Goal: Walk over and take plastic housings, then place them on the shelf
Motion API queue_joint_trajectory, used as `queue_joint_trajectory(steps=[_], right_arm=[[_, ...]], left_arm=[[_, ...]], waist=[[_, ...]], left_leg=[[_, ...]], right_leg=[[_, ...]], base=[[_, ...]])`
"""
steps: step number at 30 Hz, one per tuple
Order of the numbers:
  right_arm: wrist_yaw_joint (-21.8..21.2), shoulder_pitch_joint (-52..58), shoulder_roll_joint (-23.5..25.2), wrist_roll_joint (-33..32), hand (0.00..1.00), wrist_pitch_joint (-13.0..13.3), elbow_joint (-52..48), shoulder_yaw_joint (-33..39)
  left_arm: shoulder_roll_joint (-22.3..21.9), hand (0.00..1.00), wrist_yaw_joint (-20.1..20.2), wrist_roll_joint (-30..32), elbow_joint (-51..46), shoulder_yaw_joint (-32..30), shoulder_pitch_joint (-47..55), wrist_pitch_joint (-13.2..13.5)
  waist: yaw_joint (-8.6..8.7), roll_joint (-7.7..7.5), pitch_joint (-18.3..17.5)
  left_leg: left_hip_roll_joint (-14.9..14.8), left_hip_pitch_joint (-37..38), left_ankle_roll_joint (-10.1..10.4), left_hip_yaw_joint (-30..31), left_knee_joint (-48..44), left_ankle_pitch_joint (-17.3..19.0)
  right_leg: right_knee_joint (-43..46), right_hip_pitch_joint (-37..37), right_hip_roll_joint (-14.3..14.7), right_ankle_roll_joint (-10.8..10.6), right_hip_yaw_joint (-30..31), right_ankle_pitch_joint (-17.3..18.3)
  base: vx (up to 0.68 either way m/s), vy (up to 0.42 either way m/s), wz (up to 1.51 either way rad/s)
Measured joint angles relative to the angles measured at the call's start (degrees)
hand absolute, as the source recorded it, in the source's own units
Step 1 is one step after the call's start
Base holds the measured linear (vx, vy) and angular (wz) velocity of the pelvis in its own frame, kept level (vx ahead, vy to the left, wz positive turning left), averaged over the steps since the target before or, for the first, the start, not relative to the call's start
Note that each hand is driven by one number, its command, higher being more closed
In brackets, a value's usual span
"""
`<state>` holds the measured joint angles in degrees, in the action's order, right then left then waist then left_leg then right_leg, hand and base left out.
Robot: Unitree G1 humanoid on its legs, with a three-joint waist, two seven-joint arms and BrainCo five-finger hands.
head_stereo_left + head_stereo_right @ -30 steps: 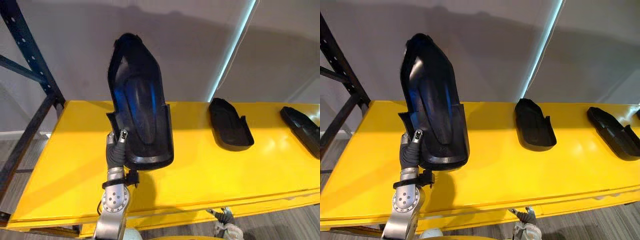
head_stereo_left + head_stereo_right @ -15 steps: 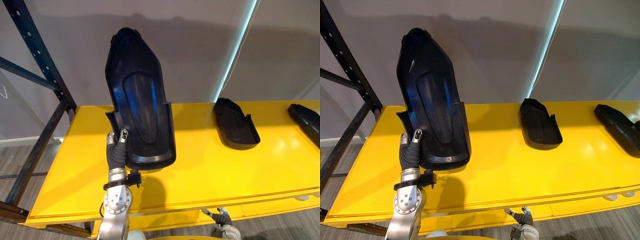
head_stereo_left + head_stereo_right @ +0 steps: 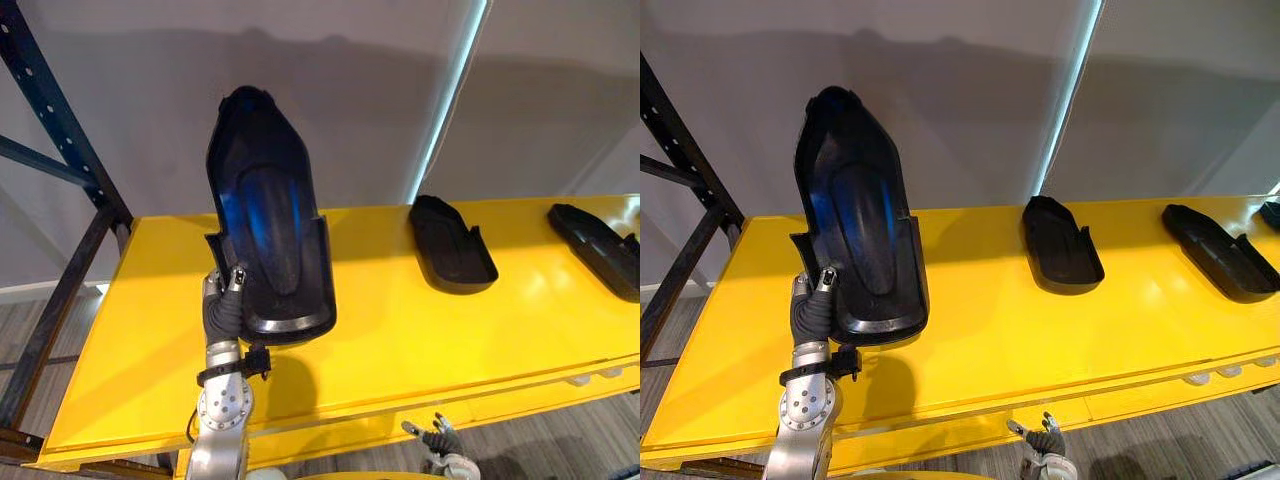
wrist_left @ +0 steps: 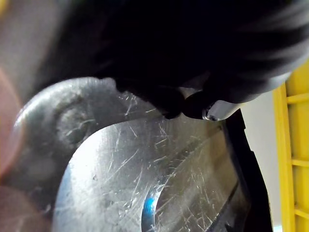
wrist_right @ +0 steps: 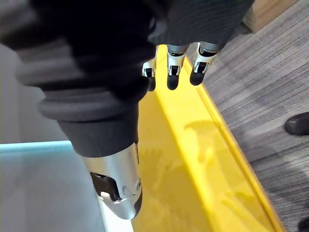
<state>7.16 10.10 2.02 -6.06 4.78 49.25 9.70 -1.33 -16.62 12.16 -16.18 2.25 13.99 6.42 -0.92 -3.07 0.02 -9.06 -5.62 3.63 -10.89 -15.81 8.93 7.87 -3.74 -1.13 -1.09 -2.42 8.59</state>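
Against the grey wall (image 3: 350, 80) ran a broad yellow shelf (image 3: 400, 340), and I counted four housings in all. One black plastic housing (image 3: 265, 230) was up over the shelf's left part, nearly upright, narrow end high and broad end low, its hollow side turned toward the robot; whether its lower rim touched the shelf I could not tell. The left hand (image 3: 222, 308) was clamped on its lower left edge, a dark-tipped finger (image 3: 238, 278) curled over the rim into the hollow, the forearm rising almost straight up from below the shelf's front edge. The second housing (image 3: 452, 248) lay hollow side up near the middle of the shelf, and the third housing (image 3: 598, 248) lay well apart from it toward the right end. The right hand (image 3: 437, 438) hung low below the front edge, its fingers (image 5: 174, 79) loosely straight and holding nothing. A dark blue rack post (image 3: 60, 130) slanted up at the left, and a pale light strip (image 3: 445, 110) ran down the wall.
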Motion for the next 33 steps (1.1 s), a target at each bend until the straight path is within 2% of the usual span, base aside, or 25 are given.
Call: queue_joint_trajectory(steps=[4,10,12,17,23,24,28,33], right_arm=[[-1.2,1.92,-0.35,0.35,0.0,-0.09,1.05,-1.22],[-2.28,1.94,-0.7,2.18,0.0,-0.28,1.2,-1.09],[-2.42,1.48,-0.76,2.22,0.0,-0.31,1.19,-1.03],[-2.46,0.74,-0.83,2.33,0.0,-0.83,1.21,-0.26],[-2.51,0.29,-1.05,3.62,0.0,-0.91,1.23,-0.06],[-2.53,0.23,-1.15,3.98,0.0,-0.92,1.26,-0.07],[-2.63,0.02,-1.49,4.0,0.0,-0.92,1.29,0.11],[-3.54,0.03,-1.6,4.42,0.0,-0.92,1.7,0.66]], left_arm=[[1.19,1.0,-0.33,1.2,4.18,-3.2,-2.0,-3.45],[2.39,1.0,-1.13,2.24,9.85,-7.38,-5.03,-5.43],[2.63,1.0,-1.14,2.59,13.4,-9.63,-6.56,-6.76],[2.77,1.0,-1.23,2.65,16.97,-12.25,-6.84,-8.5],[2.79,1.0,-1.23,2.7,20.83,-13.95,-7.87,-9.06],[2.78,0.0,-1.24,2.7,21.72,-14.18,-8.54,-9.15],[3.16,0.0,-1.31,3.01,23.07,-14.36,-9.5,-9.45],[3.84,0.0,-1.31,4.13,24.84,-15.7,-10.78,-9.73]], waist=[[0.28,-0.02,-0.38],[0.13,0.38,-0.6],[0.23,0.47,-0.83],[0.13,0.95,-0.84],[0.06,1.65,-0.66],[0.08,1.74,-0.62],[0.17,2.23,-0.4],[0.19,2.33,-0.38]], left_leg=[[0.22,-0.52,0.4,0.09,1.96,-1.3],[0.33,0.64,0.72,-0.13,5.29,-4.5],[1.17,1.6,0.66,-0.39,7.66,-6.02],[1.67,2.78,0.6,-1.07,11.73,-8.25],[2.3,5.61,0.18,-2.07,15.96,-10.23],[2.42,6.16,0.24,-2.11,17.32,-10.95],[3.23,7.36,0.07,-2.09,21.45,-13.21],[3.43,7.66,0.21,-2.1,21.73,-13.12]], right_leg=[[-1.26,0.35,0.09,0.01,0.0,-0.59],[-2.23,1.28,0.43,0.12,0.27,-1.62],[-2.35,1.6,0.26,-0.09,0.51,-1.76],[-3.83,1.86,0.26,-0.54,1.16,-2.98],[-4.2,1.2,0.06,-1.22,2.51,-3.92],[-4.24,1.31,-0.05,-1.21,2.56,-3.93],[-4.23,2.01,-0.11,-1.12,2.75,-4.09],[-4.92,1.92,-0.1,-1.42,3.53,-4.05]], base=[[-0.11,-0.012,0.02],[-0.03,-0.018,-0.02],[0.0,0.0,0.0],[0.01,0.001,-0.05],[-0.02,0.018,-0.07],[-0.08,0.013,-0.03],[-0.07,0.017,-0.02],[-0.05,0.014,-0.08]])
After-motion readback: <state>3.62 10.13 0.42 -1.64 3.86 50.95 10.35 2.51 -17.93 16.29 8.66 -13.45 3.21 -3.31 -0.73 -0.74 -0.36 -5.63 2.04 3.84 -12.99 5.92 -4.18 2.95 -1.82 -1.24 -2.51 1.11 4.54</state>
